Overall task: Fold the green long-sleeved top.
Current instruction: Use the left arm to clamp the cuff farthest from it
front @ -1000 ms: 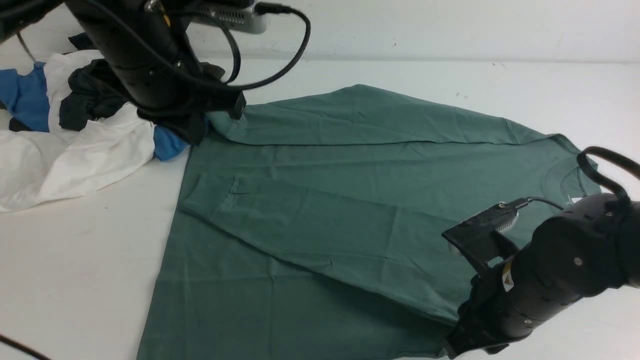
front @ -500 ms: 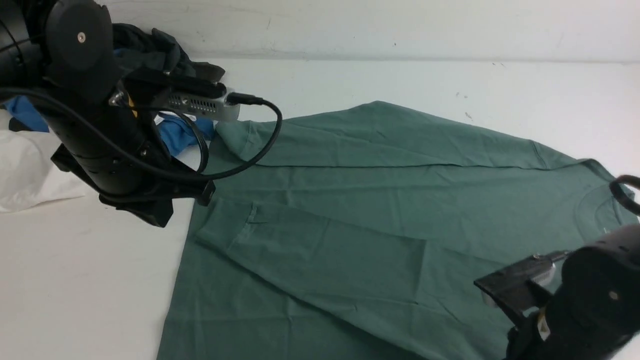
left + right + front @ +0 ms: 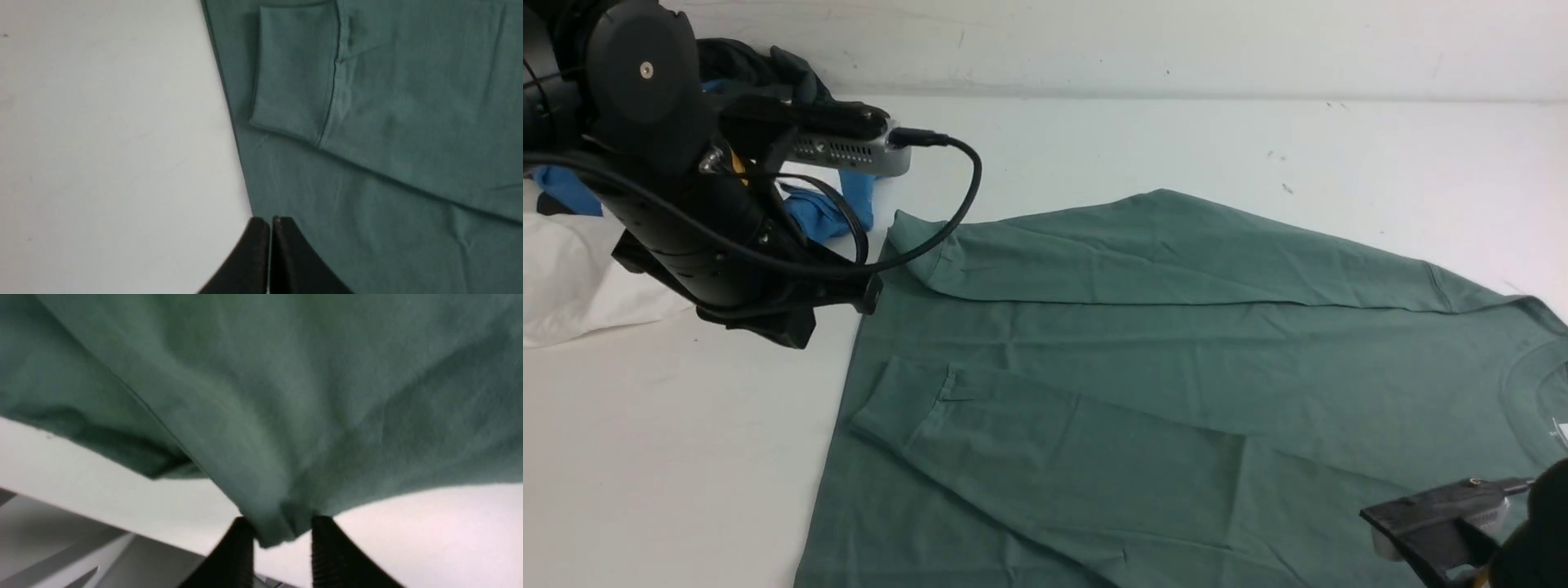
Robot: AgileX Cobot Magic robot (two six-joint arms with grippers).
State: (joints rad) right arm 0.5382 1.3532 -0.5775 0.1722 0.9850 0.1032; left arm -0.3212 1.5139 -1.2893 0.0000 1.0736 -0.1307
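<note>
Top (image 3: 1176,343): green knit cloth, matt and soft, lightly creased, with stitched hems and cuff.
Table (image 3: 645,457): white, smooth, matt, with a few dark specks.
Left gripper (image 3: 269,222): black, matt, smooth, plastic by its look.
Right gripper (image 3: 282,519): black fingers (image 3: 327,555) with ribbed faces.
Camera housing (image 3: 849,151): silvery metal with a dull sheen.
Cable (image 3: 977,171): black, smooth, slightly glossy.
Heaped clothes (image 3: 572,278): white and blue matt cloth.

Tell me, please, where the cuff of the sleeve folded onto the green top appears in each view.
Front view: cuff lower left of centre, lying on the green top.
Left wrist view: cuff beside the top's edge, ahead of the left end effector.
Right wrist view: not recognisable, only bunched cloth.
Shared landmark: the top's edge against the white table.
</note>
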